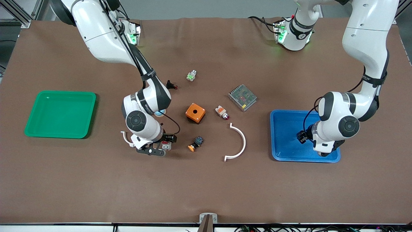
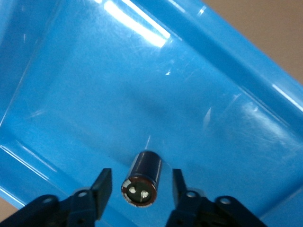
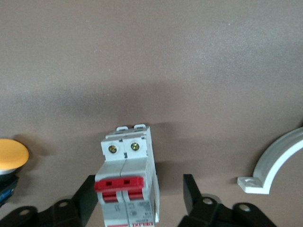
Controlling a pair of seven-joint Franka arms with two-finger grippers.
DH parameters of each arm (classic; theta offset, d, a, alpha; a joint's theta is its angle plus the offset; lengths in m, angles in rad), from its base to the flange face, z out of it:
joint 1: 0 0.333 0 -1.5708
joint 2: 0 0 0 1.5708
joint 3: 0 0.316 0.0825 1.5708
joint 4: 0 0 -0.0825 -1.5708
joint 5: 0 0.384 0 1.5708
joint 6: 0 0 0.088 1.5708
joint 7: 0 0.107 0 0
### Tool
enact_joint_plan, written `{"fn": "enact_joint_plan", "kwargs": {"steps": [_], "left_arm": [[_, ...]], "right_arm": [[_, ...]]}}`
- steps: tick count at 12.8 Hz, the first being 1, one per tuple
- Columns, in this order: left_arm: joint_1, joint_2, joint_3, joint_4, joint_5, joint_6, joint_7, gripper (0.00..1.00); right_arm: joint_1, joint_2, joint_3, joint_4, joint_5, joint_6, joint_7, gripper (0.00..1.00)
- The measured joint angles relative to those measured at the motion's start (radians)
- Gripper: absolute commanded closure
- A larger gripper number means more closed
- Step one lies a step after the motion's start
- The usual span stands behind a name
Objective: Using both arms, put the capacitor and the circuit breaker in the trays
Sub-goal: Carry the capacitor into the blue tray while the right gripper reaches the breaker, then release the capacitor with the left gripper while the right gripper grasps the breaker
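Note:
The capacitor point(image 2: 143, 178), a dark stubby cylinder, stands upright on the floor of the blue tray point(image 2: 142, 94). My left gripper point(image 2: 141, 182) is open around it, with a gap on each side. In the front view the left gripper point(image 1: 302, 137) is low in the blue tray point(image 1: 286, 129) and hides the capacitor. The circuit breaker point(image 3: 127, 182), white with red toggles, rests on the brown table. My right gripper point(image 3: 139, 184) is open around it, one finger close against it and the other apart. In the front view the right gripper point(image 1: 162, 149) is at the breaker point(image 1: 166, 145).
A green tray point(image 1: 61, 114) sits toward the right arm's end. An orange box point(image 1: 195, 112), a white-and-orange part point(image 1: 222, 112), a black-and-blue switch with orange cap point(image 1: 195, 143), a white curved bracket point(image 1: 239, 143) and a metal mesh unit point(image 1: 242, 97) lie mid-table.

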Motion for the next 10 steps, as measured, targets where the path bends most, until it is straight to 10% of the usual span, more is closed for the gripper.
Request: {"fn": "enact_joint_plan", "kwargs": {"steps": [10], "left_arm": [[0.001, -0.298, -0.080, 0.400, 0.000, -0.580, 0.238, 0.00]], "right_arm": [[-0.003, 0.016, -0.002, 0.054, 0.000, 0.000, 0.002, 0.90]]}}
